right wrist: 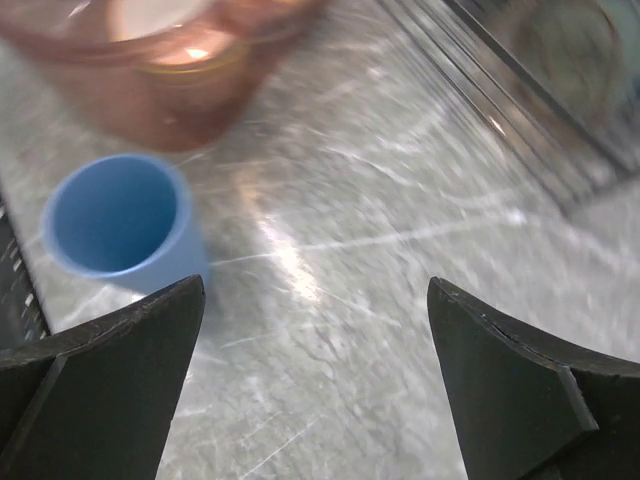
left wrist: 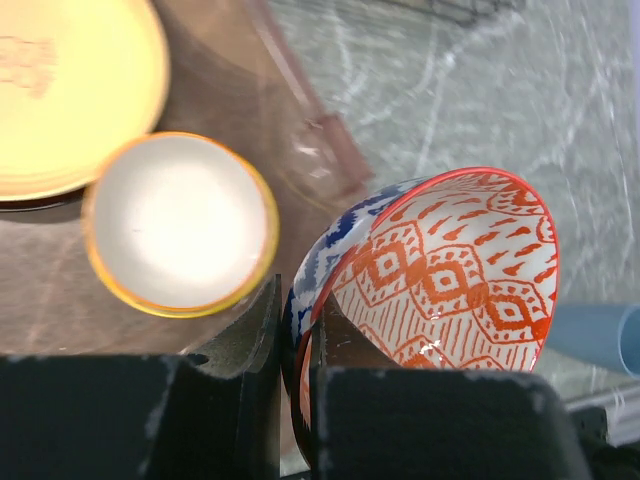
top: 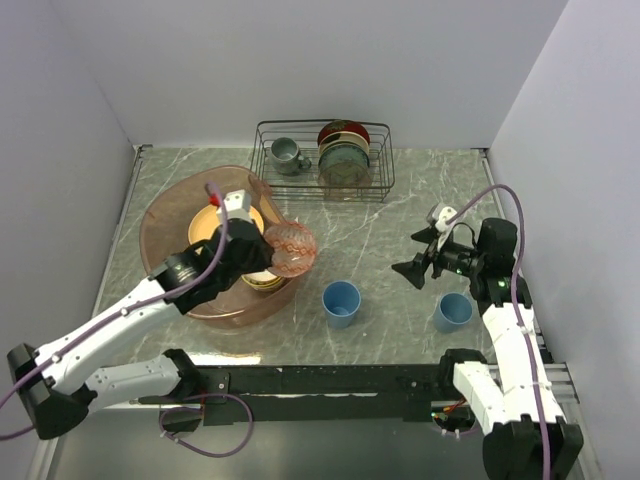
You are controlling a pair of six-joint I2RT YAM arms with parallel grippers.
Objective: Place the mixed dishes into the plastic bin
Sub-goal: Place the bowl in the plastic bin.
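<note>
My left gripper (top: 262, 255) is shut on the rim of the red-patterned bowl (top: 290, 248), holding it tilted on its side over the plastic bin's (top: 165, 225) right edge. In the left wrist view the two fingers pinch the bowl's (left wrist: 450, 270) wall, one inside and one outside. Inside the bin lie a yellow-orange plate (left wrist: 70, 90) and a cream bowl (left wrist: 180, 220). Two light-blue cups stand on the table: one (top: 341, 300) just right of the bin, the other (top: 453, 311) near the right arm. My right gripper (top: 412, 268) hangs open and empty above the table between them, with the nearer cup (right wrist: 120, 215) to its left.
A black wire rack (top: 325, 160) at the back holds a grey mug (top: 287, 155) and upright dark plates (top: 344, 150). White walls close in the marble table on the left, the back and the right. The bin's rim (left wrist: 310, 130) runs just beside the held bowl.
</note>
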